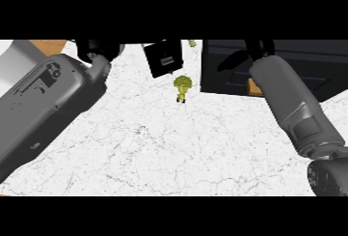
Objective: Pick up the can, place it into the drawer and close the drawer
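Standing near the far edge of the white surface (170, 152), the dark can (165, 59), as I read it, sits just left of the black drawer (221, 73). It is likely stiff, light and smooth, so grasp its sides. For the left hand (102, 47) and the right hand (255, 49), I can tell they are apart

Two grey forearms come in from the lower edge and reach toward the top of the view. The left forearm (48, 101) looms broad and close, slanting from the lower left corner up and to the right, and ends in the black left hand (101, 48), partly cut off at the top edge. The right forearm (292, 101) slants from the lower right up and to the left to the black right hand (253, 50), well apart from the other and too dark to read.
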### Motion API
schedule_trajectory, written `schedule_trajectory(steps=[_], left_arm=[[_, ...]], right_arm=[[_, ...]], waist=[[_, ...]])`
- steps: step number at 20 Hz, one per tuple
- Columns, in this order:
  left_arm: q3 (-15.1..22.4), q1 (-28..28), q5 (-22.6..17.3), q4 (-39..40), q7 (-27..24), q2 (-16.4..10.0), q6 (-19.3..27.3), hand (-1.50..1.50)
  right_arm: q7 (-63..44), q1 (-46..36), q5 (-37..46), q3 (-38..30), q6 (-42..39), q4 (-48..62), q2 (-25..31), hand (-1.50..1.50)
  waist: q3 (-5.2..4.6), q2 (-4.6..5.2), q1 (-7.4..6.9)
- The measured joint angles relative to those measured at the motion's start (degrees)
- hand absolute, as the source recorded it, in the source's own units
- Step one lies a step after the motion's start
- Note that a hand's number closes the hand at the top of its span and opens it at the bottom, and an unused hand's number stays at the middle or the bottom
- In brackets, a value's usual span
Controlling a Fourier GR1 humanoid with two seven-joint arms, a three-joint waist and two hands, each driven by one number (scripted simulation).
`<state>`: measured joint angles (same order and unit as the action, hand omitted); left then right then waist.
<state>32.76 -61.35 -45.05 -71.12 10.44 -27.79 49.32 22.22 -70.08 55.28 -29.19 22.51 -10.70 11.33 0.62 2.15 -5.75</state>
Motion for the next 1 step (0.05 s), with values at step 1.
schedule_trajectory(steps=[1], left_arm=[[-0.01, 0.43, 0.07, -0.59, 0.13, -0.32, 0.01, -1.5]], right_arm=[[0.65, -0.05, -0.9, -0.84, -0.77, 0.1, 0.22, -1.5]], waist=[[-0.02, 0.02, -0.09]])
